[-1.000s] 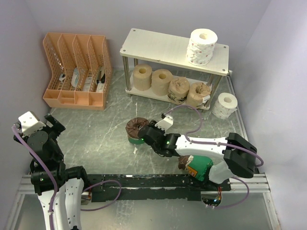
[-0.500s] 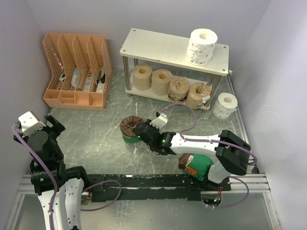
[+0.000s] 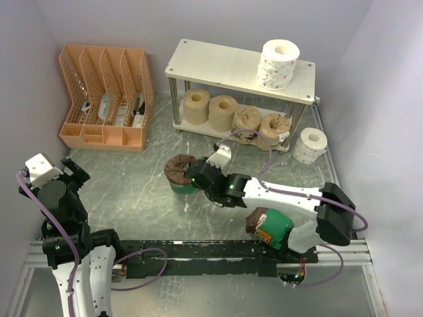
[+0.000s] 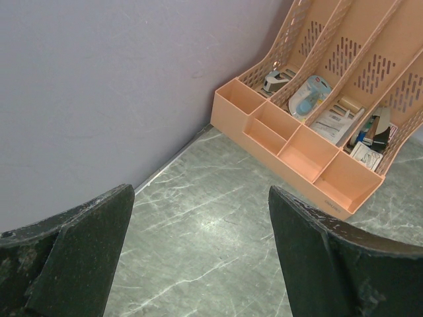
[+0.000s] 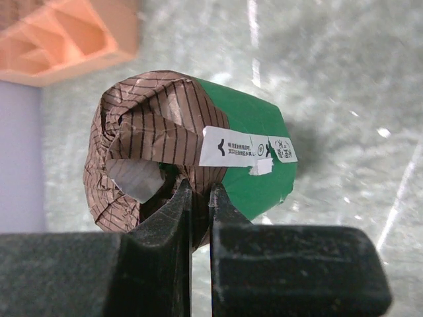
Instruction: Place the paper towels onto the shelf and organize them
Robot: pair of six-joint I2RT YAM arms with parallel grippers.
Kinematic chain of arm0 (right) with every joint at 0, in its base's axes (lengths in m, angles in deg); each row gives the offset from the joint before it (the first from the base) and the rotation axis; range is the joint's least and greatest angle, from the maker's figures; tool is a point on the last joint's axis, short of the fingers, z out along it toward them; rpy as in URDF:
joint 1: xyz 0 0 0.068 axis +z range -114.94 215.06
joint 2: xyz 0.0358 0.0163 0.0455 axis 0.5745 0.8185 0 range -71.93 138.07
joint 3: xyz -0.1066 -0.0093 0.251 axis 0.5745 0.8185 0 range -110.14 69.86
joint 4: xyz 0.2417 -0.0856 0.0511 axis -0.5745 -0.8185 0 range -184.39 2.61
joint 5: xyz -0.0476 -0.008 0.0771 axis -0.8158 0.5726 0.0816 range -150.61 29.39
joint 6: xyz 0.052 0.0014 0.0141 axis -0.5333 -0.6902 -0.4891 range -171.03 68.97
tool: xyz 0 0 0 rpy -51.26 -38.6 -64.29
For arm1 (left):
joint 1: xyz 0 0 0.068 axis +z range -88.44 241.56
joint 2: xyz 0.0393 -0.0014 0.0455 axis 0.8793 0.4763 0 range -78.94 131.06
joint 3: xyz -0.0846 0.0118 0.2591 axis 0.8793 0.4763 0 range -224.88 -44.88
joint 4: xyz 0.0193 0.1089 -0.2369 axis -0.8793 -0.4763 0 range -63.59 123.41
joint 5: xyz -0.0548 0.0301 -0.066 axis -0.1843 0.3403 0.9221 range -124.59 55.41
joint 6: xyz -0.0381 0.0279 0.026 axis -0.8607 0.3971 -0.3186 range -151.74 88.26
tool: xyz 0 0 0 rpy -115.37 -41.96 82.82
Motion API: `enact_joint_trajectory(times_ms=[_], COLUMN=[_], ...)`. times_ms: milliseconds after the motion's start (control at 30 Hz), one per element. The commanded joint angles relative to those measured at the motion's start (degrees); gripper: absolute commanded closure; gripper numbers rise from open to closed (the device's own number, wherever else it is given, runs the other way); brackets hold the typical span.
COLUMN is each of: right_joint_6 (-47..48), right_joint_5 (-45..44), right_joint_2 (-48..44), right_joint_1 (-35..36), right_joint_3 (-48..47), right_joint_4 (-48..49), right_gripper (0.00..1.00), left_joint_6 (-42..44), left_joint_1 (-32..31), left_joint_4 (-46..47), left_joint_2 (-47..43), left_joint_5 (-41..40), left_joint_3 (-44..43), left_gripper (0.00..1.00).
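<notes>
My left hand point(image 4: 198, 224) is parked at the left edge with its fingers spread wide and holds nothing. It looks toward the orange file organizer point(image 3: 106, 99), which plays no part here.

Mid-desk point(image 3: 132, 198), the green-banded roll point(image 3: 178, 177) hangs from my right hand, well short of the shelf point(image 3: 218, 66). My right hand point(image 5: 200, 193) is pinched nearly shut against the lower edge of the roll's brown paper end. It has a fold of wrapper. I judge this to be the pick-up step, and the grip holds. I would keep hold, lift further, then carry the roll to the shelf.

On the shelf, the lower board is filled by four tan rolls point(image 3: 225, 113). The top board carries one white roll point(image 3: 277, 64) at its right end, so the bare stretch to its left is where I'd place this one. The carry has to clear the top board's front edge.

Further right, a second green roll point(image 3: 269, 228) sits by my right arm's base, and another white roll point(image 3: 309, 145) stands on the desk just beside the shelf's right legs.
</notes>
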Motion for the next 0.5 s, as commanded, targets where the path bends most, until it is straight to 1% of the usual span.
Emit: enact_joint_trajectory(times_ms=[0, 100, 267, 467], right_joint_6=[7.8, 12.0, 18.0, 25.1], right_joint_5=[-3.7, -4.4, -1.4, -0.5], right_joint_2=[-5.6, -5.6, -3.7, 2.8], right_joint_1=[-0.2, -1.0, -6.1, -11.8], right_joint_3=[-9.6, -14.6, -23.2, -40.6], right_joint_4=[0.0, 1.3, 4.9, 4.2], right_gripper=[1.00, 1.00, 1.00, 1.00], left_joint_6=[0.7, 0.7, 0.7, 0.8], left_joint_1=[0.5, 0.5, 0.6, 0.5], left_joint_4=[0.9, 0.9, 1.0, 1.1], left_joint_2=[-0.2, -0.3, -0.3, -0.1], left_joint_5=[0.5, 0.5, 0.6, 0.6], left_joint_3=[-0.1, 0.0, 0.0, 0.0], left_gripper=[0.05, 0.06, 0.06, 0.06])
